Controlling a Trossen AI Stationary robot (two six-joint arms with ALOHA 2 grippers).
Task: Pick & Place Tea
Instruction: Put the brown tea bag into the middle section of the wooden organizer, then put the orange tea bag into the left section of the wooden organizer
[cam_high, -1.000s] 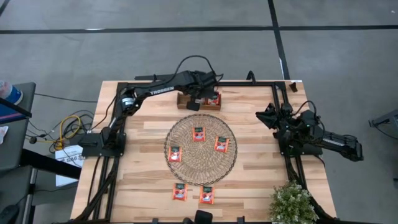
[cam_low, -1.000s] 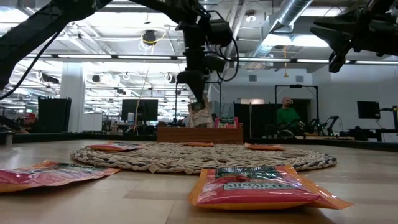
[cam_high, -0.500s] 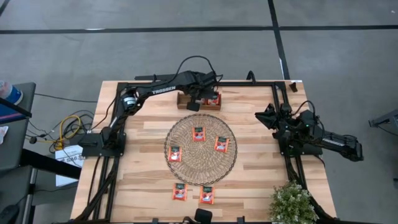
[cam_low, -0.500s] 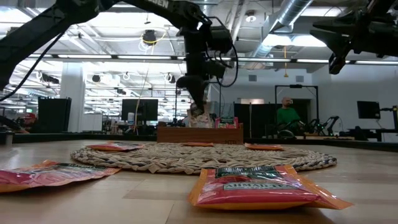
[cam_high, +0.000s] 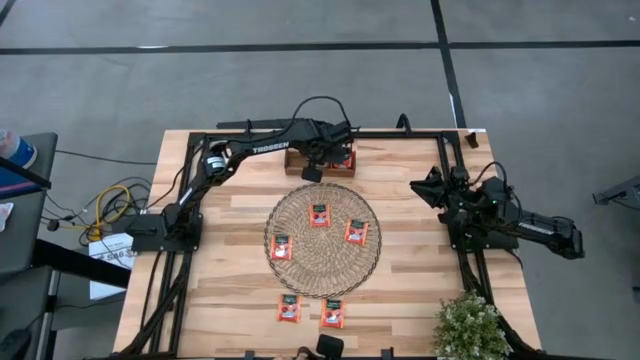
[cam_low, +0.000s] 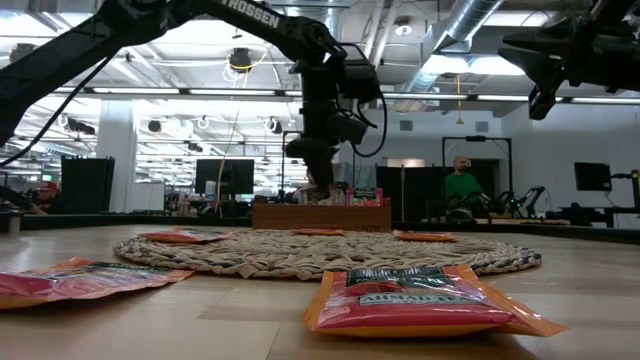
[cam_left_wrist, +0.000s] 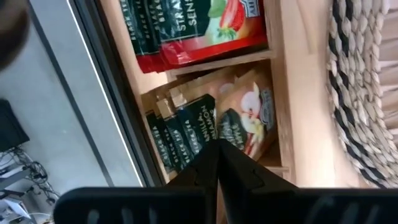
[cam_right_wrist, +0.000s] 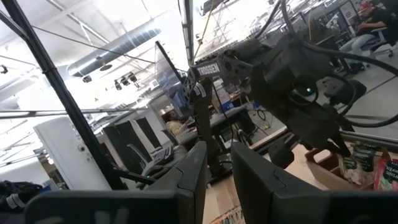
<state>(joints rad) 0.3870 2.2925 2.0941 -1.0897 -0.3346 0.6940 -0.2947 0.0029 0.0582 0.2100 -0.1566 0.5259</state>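
1. The left arm (cam_high: 250, 150) reaches across the far edge of the worktop (cam_high: 230, 210) to the wooden tray (cam_high: 296, 168).
2. The left gripper (cam_high: 312, 170) hangs over the tray with its jaws closed; the left wrist view shows the two fingers (cam_left_wrist: 214, 165) pressed together above a pale sachet (cam_left_wrist: 249, 121) standing in a tray compartment. Whether they pinch its edge I cannot tell.
3. That wrist view gives the closest look inside the tray: a red sachet (cam_left_wrist: 205, 34) fills the next compartment, and dark green sachets (cam_left_wrist: 183, 134) stand just beside the pale one.
4. From above, three red-orange sachets lie on the round mat (cam_high: 322, 240): one at its left (cam_high: 281, 247), one near the far side (cam_high: 319, 214), one at its right (cam_high: 356, 231).
5. Two more lie on bare wood at the near edge, side by side (cam_high: 289, 308) (cam_high: 332, 313).
6. The low view shows what the overhead one cannot: the nearest sachet (cam_low: 425, 298) is puffy, not flat, and the tray (cam_low: 320, 215) stands behind the mat (cam_low: 330, 252).
7. A potted plant (cam_high: 470, 325) stands at the near right corner.
8. The right arm (cam_high: 520, 222) waits at the right edge, well apart from the tea.
9. Its gripper (cam_right_wrist: 217, 171) shows a narrow gap between the jaws, with nothing in it.
10. A person in green (cam_low: 461, 187) sits in the room behind.
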